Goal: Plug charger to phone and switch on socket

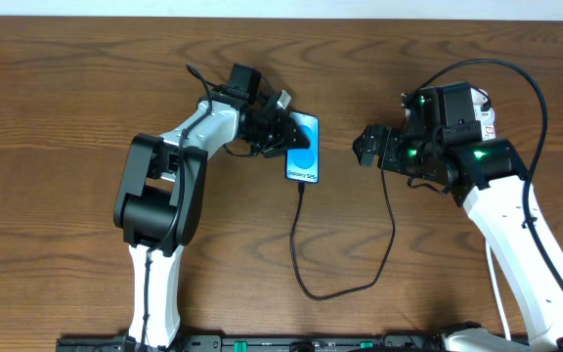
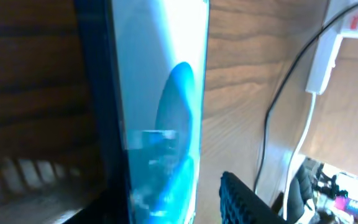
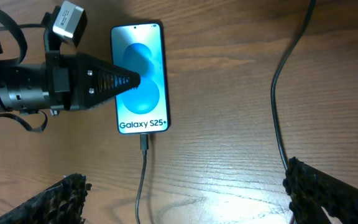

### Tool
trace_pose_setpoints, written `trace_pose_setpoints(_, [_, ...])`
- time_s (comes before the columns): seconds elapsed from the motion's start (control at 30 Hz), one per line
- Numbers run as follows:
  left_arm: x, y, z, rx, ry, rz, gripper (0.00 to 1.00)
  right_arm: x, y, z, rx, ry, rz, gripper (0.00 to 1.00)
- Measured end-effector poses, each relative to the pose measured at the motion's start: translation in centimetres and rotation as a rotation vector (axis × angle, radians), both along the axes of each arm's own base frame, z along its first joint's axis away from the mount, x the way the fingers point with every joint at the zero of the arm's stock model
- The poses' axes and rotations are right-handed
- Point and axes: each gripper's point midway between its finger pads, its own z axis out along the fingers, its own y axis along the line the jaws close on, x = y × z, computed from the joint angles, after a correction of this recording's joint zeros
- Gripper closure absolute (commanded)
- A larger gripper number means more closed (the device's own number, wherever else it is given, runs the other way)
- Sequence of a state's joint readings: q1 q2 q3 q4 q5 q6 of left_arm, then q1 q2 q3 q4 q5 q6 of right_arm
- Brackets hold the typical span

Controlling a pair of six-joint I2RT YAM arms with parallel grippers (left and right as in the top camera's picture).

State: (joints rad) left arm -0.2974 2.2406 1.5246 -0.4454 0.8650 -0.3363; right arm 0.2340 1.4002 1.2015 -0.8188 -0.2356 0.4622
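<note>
The phone (image 1: 303,149) lies flat on the table with its blue screen up, and it also shows in the right wrist view (image 3: 140,56). The charger (image 1: 295,240) is a thin black cable, and its plug (image 3: 144,142) sits in the phone's bottom port. My left gripper (image 1: 280,132) is open and turned on its side, with one finger resting on the screen. My right gripper (image 3: 194,199) is open and empty, hovering right of the phone. The socket (image 2: 331,43) is white with a red switch. In the overhead view it (image 1: 487,119) is mostly hidden under my right arm.
The cable loops toward the table's front edge (image 1: 330,295) and runs back up under my right gripper. A thick white cord (image 2: 300,143) leaves the socket. The bases of both arms stand at the front edge.
</note>
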Motion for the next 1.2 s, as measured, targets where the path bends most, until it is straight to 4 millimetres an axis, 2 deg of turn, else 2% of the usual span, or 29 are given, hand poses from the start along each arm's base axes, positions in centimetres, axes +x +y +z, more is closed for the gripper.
trace_pose_setpoints(0.13, [0.1,0.4,-0.4,0.030,-0.002,0.009,0.55,-0.1,0.0,-0.1,-0.001,0.004,0.000,0.01])
trace_pose_setpoints(0.23, [0.0,0.6,-0.6,0.047,0.006,0.011,0.43,-0.3,-0.1,-0.2,-0.007,0.012,0.004,0.01])
trace_pose_setpoints(0.43, [0.1,1.2,-0.4,0.098,0.004,0.028,0.39,-0.9,-0.8,-0.8,-0.050,0.037,0.000,0.01])
trace_pose_setpoints(0.57, [0.3,1.9,-0.4,0.154,-0.005,0.046,0.31,-0.9,-1.2,-0.9,-0.071,0.040,-0.007,0.01])
trace_pose_setpoints(0.73, [0.7,3.1,-0.2,0.238,-0.030,0.071,0.09,-1.1,-1.5,-1.1,-0.089,0.047,-0.013,0.01])
trace_pose_setpoints(0.83, [1.0,3.7,-0.2,0.293,-0.045,0.088,0.02,-1.4,-1.7,-1.3,-0.104,0.059,0.001,0.01])
trace_pose_setpoints(1.03, [1.0,5.9,-0.3,0.412,-0.047,0.119,0.02,-2.3,-2.4,-1.8,-0.132,0.091,0.025,0.01])
trace_pose_setpoints(1.13, [1.3,7.8,-0.2,0.491,-0.065,0.152,0.02,-2.8,-4.1,-1.7,-0.146,0.134,-0.005,0.01])
trace_pose_setpoints(1.2, [1.3,9.4,0.6,0.566,-0.097,0.183,0.02,-2.9,-5.4,-0.9,-0.154,0.152,-0.026,0.01])
